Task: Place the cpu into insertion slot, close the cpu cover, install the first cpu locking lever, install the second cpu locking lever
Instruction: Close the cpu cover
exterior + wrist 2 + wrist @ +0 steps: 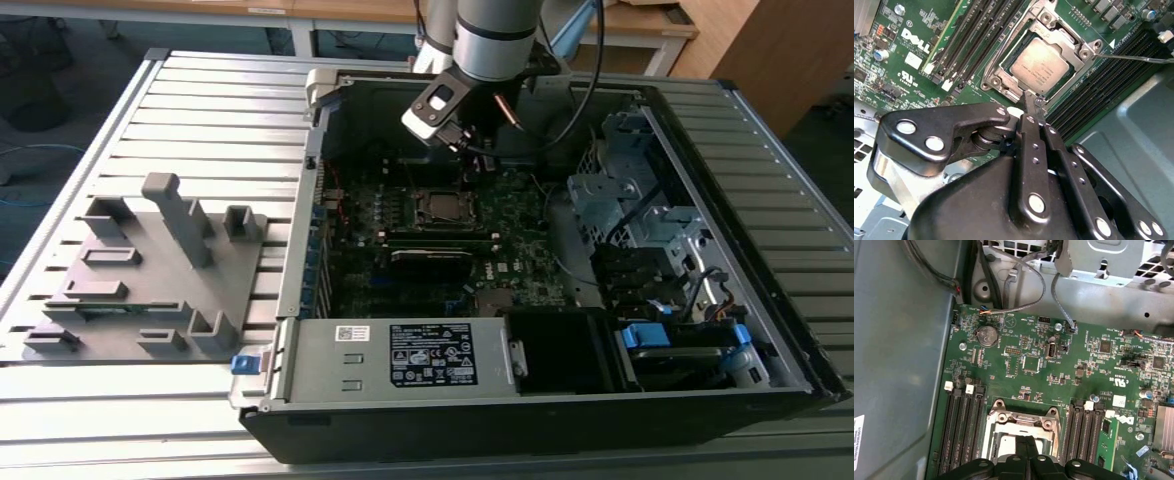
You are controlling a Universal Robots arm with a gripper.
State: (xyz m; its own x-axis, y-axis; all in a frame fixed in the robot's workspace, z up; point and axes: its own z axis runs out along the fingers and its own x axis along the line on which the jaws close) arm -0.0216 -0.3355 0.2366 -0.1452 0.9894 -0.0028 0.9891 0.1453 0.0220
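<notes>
The hand (1031,102), pinched together and empty, is held at the thin silvery cpu cover (1060,34), lowered over the flat grey cpu (1043,67); lever-locking is judged underway.

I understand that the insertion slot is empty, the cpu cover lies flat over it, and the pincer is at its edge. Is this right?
Not fully. The insertion slot is not empty: the second wrist view shows the cpu seated in it. The rest holds: the cpu cover lies flat over it, and the pincer is at its edge.
</notes>
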